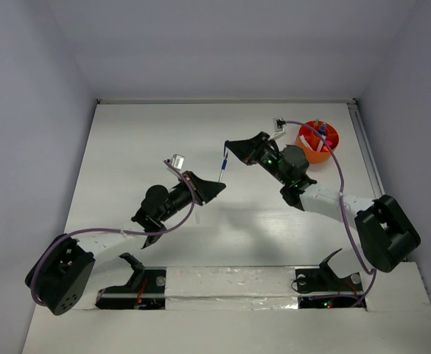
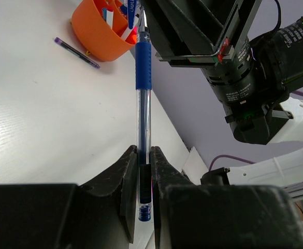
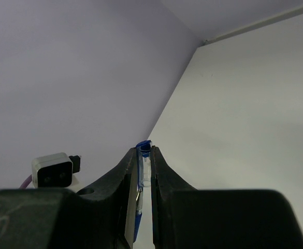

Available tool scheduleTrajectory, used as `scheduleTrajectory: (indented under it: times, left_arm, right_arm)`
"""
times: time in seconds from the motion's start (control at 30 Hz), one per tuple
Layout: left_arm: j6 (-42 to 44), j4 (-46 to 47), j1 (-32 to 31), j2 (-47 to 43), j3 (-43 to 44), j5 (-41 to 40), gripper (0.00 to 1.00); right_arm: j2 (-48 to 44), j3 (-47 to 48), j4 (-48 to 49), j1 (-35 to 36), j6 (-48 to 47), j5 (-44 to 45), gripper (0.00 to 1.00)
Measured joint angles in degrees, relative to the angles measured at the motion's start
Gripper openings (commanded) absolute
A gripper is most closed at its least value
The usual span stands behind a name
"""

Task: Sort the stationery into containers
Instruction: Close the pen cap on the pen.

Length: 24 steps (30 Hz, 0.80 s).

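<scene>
Left gripper: the fingers are pressed tight on the tail end of the blue pen. The ribbed end cap shows just behind the pads.
Pen: it hangs in the air between the two arms, above the table and well apart from the cup. Its blue rubber grip points away toward the other arm.
Right gripper: the fingers are nearly closed, with the pen's blue cap filling the slit between them. The left arm holds the pen and the right its separate cap beside the bare tip, so I judge this to be capping.
Risk, capping: if either arm pushes askew or twists while the cap goes on, the thin barrel may bend, slip through the pads or snap out sideways.
Risk, release: if the left fingers let go before the cap is firmly on, the pen may drop to the table and roll.
Risk, short hold: the right wrist view does not show how much of the cap lies between the pads. A hold near the end would let the cap tip over during the capping.
Purple pen: it lies flat on the table just beside the cup. A low approach could knock it away.
Orange cup: it already holds several upright items between its dividers. A tilted pen may catch the rim or a divider, jam against those items, or push the light cup along.
</scene>
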Motion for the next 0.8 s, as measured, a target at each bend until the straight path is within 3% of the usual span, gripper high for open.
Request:
scheduleTrajectory:
  times: [0.8]
  left_arm:
    - [-1.29,2.84,-0.63,0.96,0.0,-0.9,0.0]
  right_arm:
    - [-1.92,-0.81,1.36,0.0,0.02,1.79,0.04]
